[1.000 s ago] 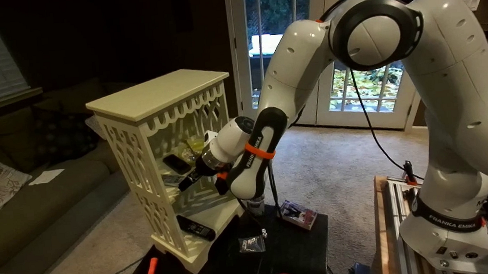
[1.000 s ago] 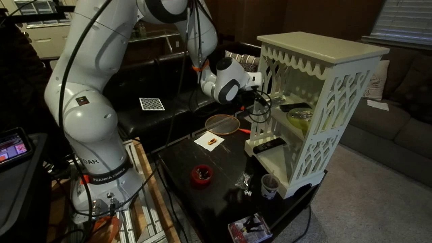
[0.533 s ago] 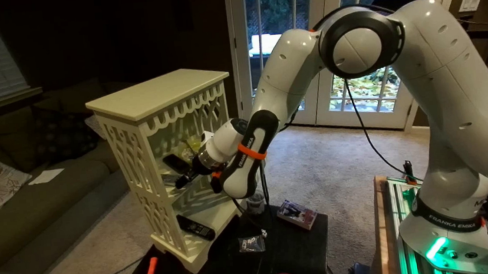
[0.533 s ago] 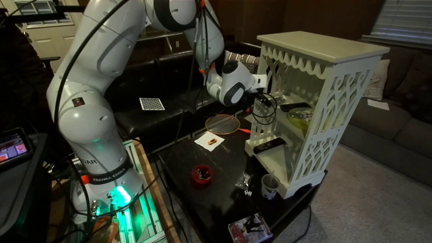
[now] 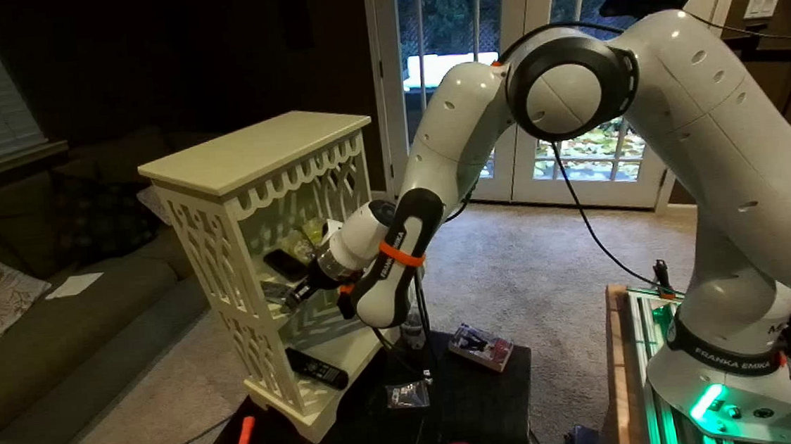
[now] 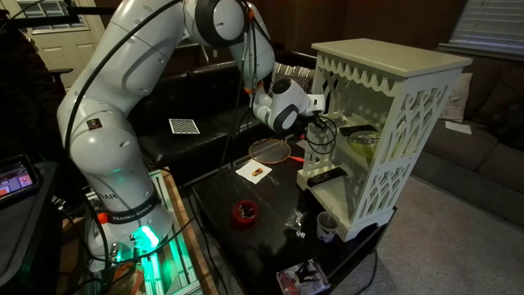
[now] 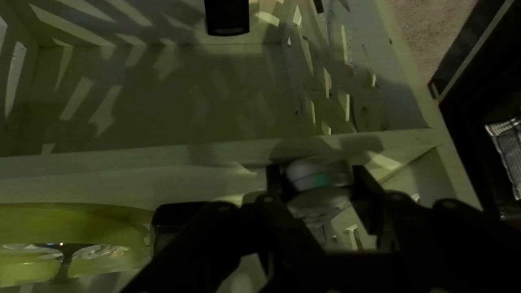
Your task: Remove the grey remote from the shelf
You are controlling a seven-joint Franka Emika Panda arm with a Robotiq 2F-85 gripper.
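Observation:
The cream-white shelf [image 5: 256,153] stands on a dark table in both exterior views. On its middle tier, near one lattice side, lies the grey remote [image 5: 277,292]. In the wrist view the end of the grey remote [image 7: 303,175] sits between the two dark fingers [image 7: 274,179], which close in from either side. My gripper [image 7: 318,177] is closing on it. The remote seems to rest on the tier still. My gripper [image 5: 292,302] reaches in over the tier's front edge, tilted downward. In an exterior view the cables and wrist hide the fingertips.
A black phone-like slab [image 5: 284,264] and a yellow-green bowl [image 6: 363,143] share the middle tier. A black remote [image 6: 326,176] lies on the bottom tier. On the table are a cup [image 6: 327,226], a red bowl [image 6: 245,212], a book [image 6: 303,277] and a racket [image 6: 270,151].
My gripper has moved down and in toward the middle tier, and its fingers are closing on the grey remote. The light at the arm's base has turned green.

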